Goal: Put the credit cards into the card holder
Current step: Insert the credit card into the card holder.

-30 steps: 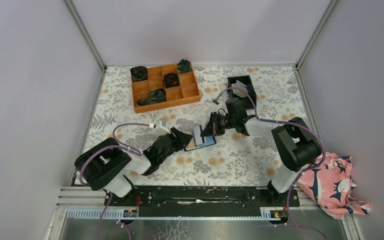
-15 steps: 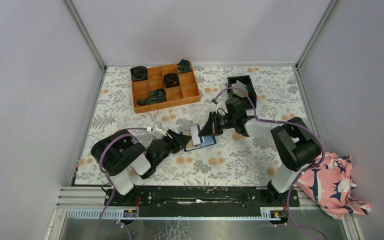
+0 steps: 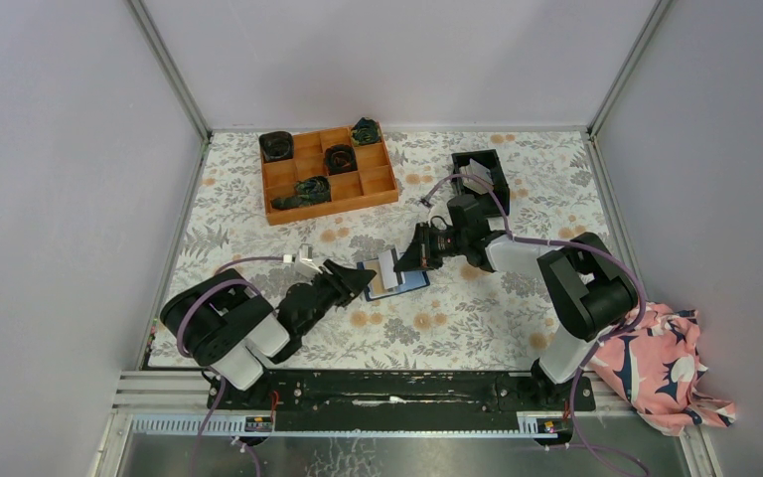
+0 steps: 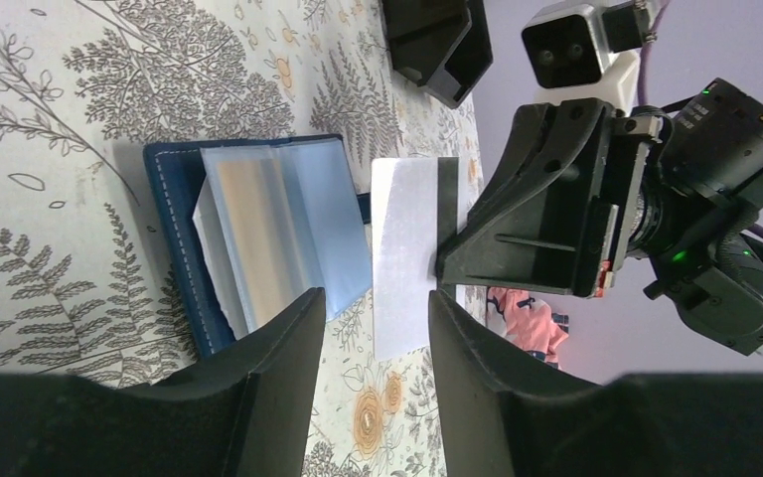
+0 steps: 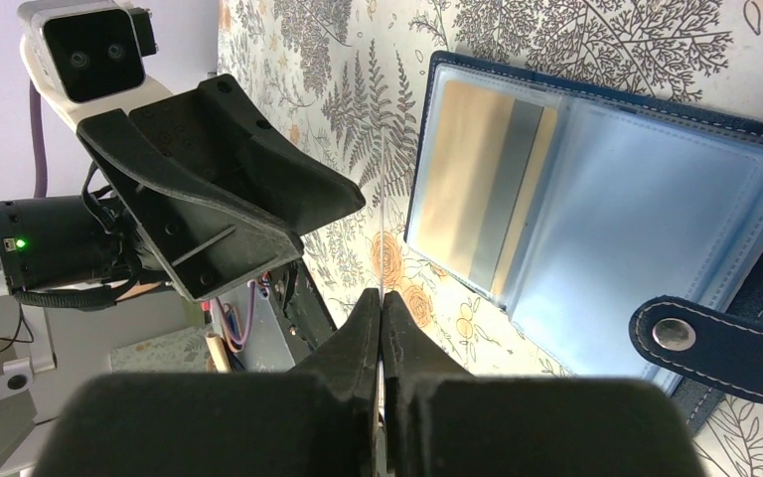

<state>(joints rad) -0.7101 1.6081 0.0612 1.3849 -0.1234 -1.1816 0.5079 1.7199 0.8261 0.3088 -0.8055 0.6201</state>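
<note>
- Holds nothing in left pincer, jaws half apart, beside unfolded card holder.
- Yellow-grey card already slotted there.
- Clamps white card edge-up in right pincer, at holder's edge; not yet in.
- Beyond, black bin, likely another card.

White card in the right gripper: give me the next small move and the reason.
Probably close the left gripper on the white card's free edge, so the right can let go. The right gripper is shut on it, on edge beside the holder, in no pocket yet; the left gripper is open, empty.
</note>
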